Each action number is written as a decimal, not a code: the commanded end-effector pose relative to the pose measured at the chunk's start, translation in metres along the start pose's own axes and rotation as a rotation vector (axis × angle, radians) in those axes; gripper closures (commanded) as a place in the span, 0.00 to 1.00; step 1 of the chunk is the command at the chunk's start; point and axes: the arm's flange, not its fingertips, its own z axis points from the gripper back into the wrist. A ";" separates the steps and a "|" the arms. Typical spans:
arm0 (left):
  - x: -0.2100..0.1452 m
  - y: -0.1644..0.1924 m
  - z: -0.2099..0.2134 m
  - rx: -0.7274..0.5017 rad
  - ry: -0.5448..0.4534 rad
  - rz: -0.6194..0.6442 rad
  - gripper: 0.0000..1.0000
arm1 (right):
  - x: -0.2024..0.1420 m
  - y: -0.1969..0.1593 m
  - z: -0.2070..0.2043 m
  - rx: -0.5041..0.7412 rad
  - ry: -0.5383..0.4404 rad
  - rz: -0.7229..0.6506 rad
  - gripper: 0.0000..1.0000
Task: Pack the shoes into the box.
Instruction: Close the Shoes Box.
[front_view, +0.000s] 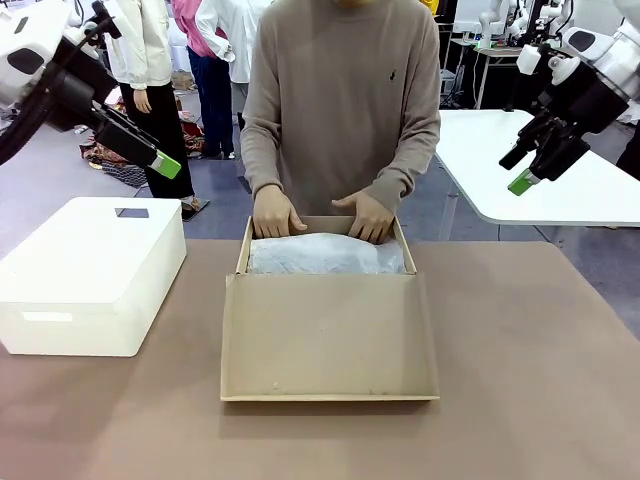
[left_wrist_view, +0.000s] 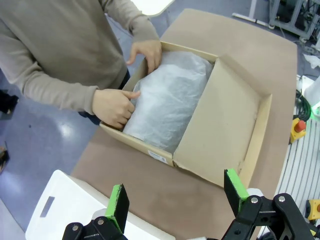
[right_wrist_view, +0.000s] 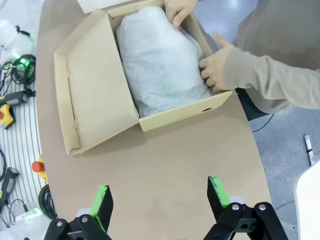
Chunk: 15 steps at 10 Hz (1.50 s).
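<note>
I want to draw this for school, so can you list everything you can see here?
cardboard box: one, tan-brown, middle of the table, lid flap open toward the robot
tissue paper: one bundle, white, bulging inside the cardboard box
white box: one, white with rounded corners, on the table at the robot's left
table: one, brown, under both boxes
second table: one, white, farther off on the right
person's hands: two, at the cardboard box's far edge, on the tissue paper
left gripper: one, black with green pads, open, raised above the table
right gripper: one, black with green pads, open, raised above the table
</note>
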 end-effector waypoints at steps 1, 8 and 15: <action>0.000 0.000 0.000 -0.017 -0.011 -0.003 0.00 | 0.001 -0.001 0.000 -0.010 -0.005 0.001 0.00; 0.000 0.000 0.000 -0.017 -0.011 -0.003 0.00 | 0.000 -0.008 0.004 0.014 0.013 0.033 0.76; 0.000 0.000 0.000 -0.017 -0.011 -0.003 0.00 | -0.012 -0.030 -0.017 -0.015 0.058 0.073 1.00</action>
